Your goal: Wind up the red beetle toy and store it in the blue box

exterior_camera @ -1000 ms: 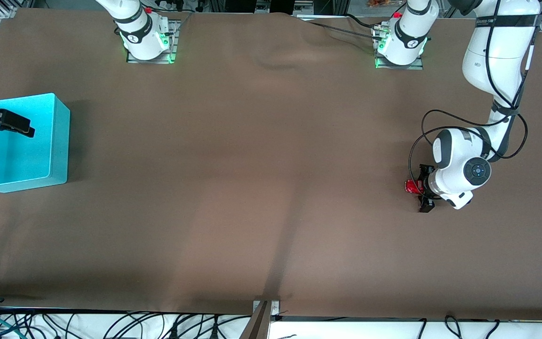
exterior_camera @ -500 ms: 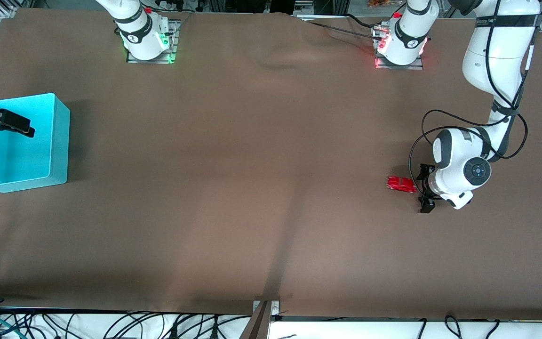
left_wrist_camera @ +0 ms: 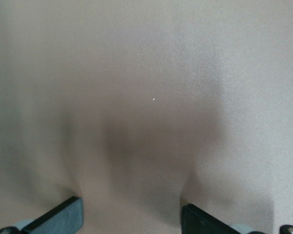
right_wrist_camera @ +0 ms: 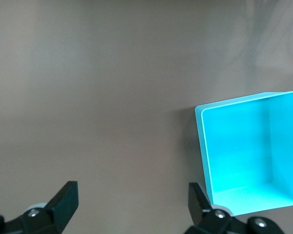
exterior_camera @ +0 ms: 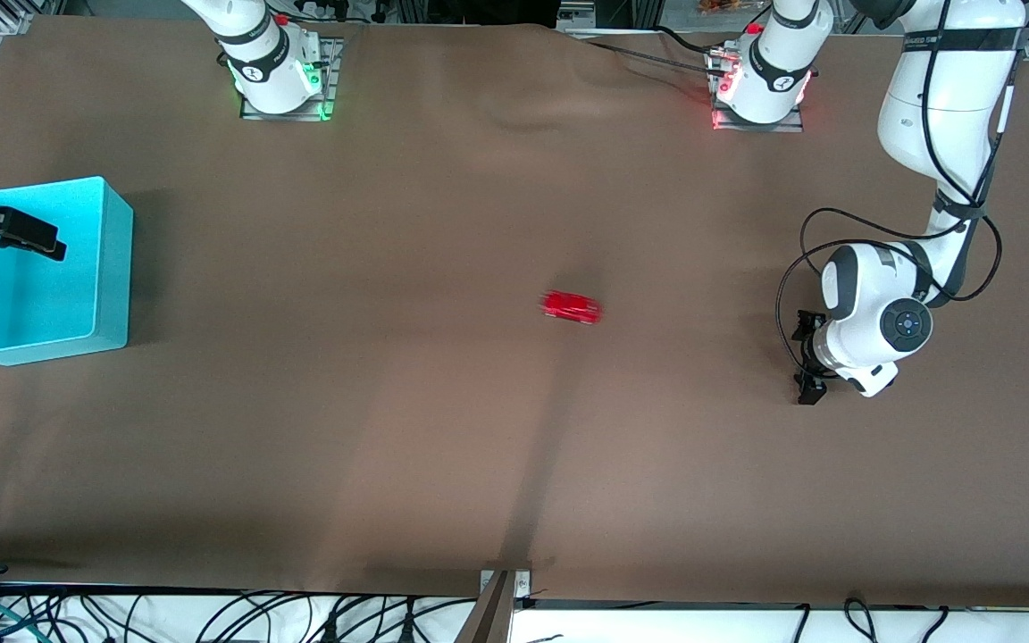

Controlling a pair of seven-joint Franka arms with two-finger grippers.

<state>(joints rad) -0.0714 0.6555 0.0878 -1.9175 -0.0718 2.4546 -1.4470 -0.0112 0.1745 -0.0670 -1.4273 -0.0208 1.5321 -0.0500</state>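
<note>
The front cam sits high up across the desk (exterior_camera: 443, 429), looking down at both robot bases along the top edge, so you get pretty much the whole brown surface in one shot. The left wrist cam is way closer, staring straight at bare desk with its fingertips (left_wrist_camera: 63, 217) poking in at the edge. The right wrist cam hangs higher and looks down on the blue box (right_wrist_camera: 249, 151). That box (exterior_camera: 41, 268) is the one thing it shares with the front view, over at the right arm's end.
</note>
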